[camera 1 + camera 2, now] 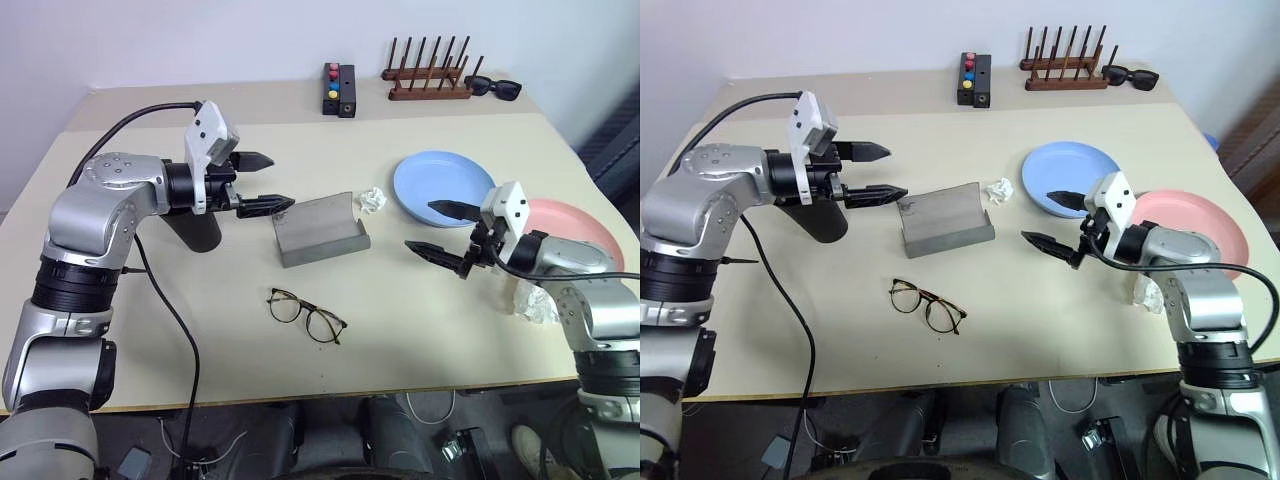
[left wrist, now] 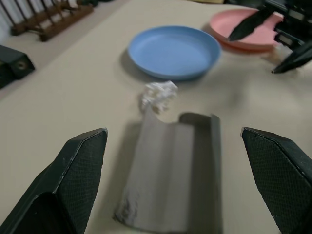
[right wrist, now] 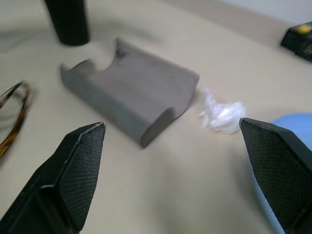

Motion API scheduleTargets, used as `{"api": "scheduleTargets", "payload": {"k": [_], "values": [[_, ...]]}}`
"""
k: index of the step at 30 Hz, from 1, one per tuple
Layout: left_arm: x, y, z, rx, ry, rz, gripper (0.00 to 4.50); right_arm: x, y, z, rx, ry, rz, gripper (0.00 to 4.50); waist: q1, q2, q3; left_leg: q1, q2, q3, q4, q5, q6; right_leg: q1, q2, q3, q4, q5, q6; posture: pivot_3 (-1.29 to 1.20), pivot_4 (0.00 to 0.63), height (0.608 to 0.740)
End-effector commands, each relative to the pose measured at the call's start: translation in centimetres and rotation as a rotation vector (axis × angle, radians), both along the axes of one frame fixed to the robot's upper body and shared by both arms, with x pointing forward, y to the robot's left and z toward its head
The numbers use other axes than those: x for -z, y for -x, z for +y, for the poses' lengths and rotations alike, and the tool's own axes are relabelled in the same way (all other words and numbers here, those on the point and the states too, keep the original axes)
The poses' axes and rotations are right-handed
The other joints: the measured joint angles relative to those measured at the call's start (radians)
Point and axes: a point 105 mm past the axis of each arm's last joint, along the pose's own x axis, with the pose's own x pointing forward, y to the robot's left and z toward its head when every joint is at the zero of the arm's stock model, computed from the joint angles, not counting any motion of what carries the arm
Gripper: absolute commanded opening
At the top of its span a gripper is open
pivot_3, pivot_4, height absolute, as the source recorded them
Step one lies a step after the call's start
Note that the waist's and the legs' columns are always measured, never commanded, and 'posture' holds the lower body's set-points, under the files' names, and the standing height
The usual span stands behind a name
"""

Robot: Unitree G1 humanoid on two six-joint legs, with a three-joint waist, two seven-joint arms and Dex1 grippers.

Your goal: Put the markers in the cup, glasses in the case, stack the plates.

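Left tool [image 1: 256,183]: my fingers spread wide, holding nothing, above the surface [image 1: 200,330] beside the open grey case [image 1: 318,232].
Right tool [image 1: 440,230]: spread wide too, empty, near the light blue plate [image 1: 440,185].
Cup [image 1: 200,232]: black, upright behind my left arm.
Glasses [image 1: 306,314]: lying in front of the case.
Pink plate [image 1: 580,228]: beside the blue one, unstacked.

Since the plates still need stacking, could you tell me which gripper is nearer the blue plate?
Right. The right gripper, open, hovers just at the near edge of the blue plate. The left gripper, also open, hangs over the left side of the table, beside the case, just past the cup.
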Motion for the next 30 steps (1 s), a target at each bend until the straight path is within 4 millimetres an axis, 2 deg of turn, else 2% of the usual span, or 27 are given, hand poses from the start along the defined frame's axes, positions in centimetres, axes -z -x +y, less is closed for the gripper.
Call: {"api": "scheduleTargets", "payload": {"k": [1,4,7,11,18,25,30], "values": [[0.5,0.7,-0.3,0.070,-0.081,-0.029,4.49,-1.1,1.1,-1.0,-0.045,0.054,-0.028,4.50,0.000,0.000,0.000,0.000,0.000,0.000,0.000,0.000,0.000,0.000,0.000,0.000,0.000,0.000,0.000,0.00,0.150,0.740],[1.8,0.3,-0.1,0.086,-0.134,-0.009,4.49,-1.0,2.3,-2.1,-0.057,0.091,0.010,4.50,0.001,0.000,0.000,0.000,0.000,0.000,0.000,0.000,0.000,0.000,0.000,0.000,0.000,0.000,0.000,0.00,0.150,0.740],[2.8,-0.4,-0.3,0.095,-0.164,0.021,4.49,-1.4,2.8,-2.4,-0.058,0.094,0.011,4.50,-0.001,0.000,0.000,0.000,0.000,0.000,0.000,0.000,0.000,0.000,0.000,0.000,0.000,0.000,0.000,0.00,0.150,0.740],[4.2,-1.5,-0.5,0.115,-0.202,0.092,4.49,-1.8,3.6,-1.9,-0.061,0.077,0.004,4.50,-0.001,0.000,0.000,0.000,0.000,0.000,0.000,0.000,0.000,0.000,0.000,0.000,0.000,0.000,0.000,0.00,0.150,0.740],[4.5,-2.7,-1.0,0.211,-0.284,0.139,4.49,-1.5,4.0,-0.9,-0.051,0.056,-0.005,4.50,0.004,-0.001,0.001,-0.001,0.000,0.000,0.001,0.000,0.001,0.000,0.000,-0.001,0.000,0.000,0.000,0.00,0.150,0.740],[5.4,-1.9,-1.7,0.363,-0.388,0.127,4.49,-1.5,4.0,-0.7,-0.045,0.056,-0.019,4.50,-0.002,-0.001,0.001,-0.001,0.000,0.000,0.001,0.000,0.001,0.000,0.000,-0.001,0.000,0.000,0.000,0.00,0.150,0.740],[6.3,-1.6,-1.8,0.403,-0.423,0.124,4.49,-1.6,3.9,-0.7,-0.040,0.058,-0.025,4.50,-0.001,-0.001,0.001,-0.001,0.000,0.000,0.001,0.000,0.001,0.000,0.000,-0.001,0.001,0.000,0.000,0.00,0.150,0.740]]}}
